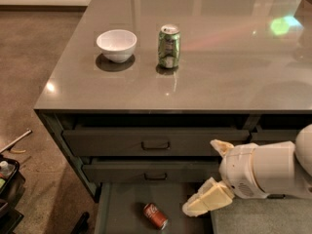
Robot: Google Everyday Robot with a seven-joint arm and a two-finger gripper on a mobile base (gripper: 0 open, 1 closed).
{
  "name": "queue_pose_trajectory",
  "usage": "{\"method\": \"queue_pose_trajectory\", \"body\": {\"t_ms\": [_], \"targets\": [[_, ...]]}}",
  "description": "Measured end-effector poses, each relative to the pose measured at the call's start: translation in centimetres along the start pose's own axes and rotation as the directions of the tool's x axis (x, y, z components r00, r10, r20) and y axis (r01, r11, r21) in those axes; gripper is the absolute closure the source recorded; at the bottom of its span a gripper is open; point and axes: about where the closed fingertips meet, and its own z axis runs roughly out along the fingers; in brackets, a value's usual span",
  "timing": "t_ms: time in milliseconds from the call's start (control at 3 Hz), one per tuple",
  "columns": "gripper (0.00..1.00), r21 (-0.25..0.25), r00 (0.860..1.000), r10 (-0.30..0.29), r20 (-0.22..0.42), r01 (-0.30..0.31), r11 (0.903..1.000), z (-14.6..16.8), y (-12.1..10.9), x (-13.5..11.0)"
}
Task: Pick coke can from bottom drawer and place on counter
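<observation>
The coke can (155,215) lies on its side on the floor of the open bottom drawer (122,206), near its middle. My gripper (201,176) comes in from the right, in front of the drawer fronts, with its fingers spread open and empty. Its lower finger (207,199) hangs above the drawer, a little to the right of and above the can, not touching it. The counter (224,77) spans the top of the cabinet above.
A green can (168,46) stands upright on the counter beside a white bowl (116,45). Two closed drawers with handles (155,144) sit above the open one. A dark cart (7,189) stands on the floor at the left.
</observation>
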Motion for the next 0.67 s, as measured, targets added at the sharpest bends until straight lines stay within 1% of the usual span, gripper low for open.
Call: {"method": "queue_pose_trajectory", "body": {"t_ms": [333, 667], "targets": [[0.0, 0.047, 0.999, -0.03, -0.01, 0.031, 0.9984, -1.0, 0.7, -0.3], [0.0, 0.074, 0.999, 0.026, -0.028, -0.024, 0.9969, 1.6, 0.8, 3.5]]}}
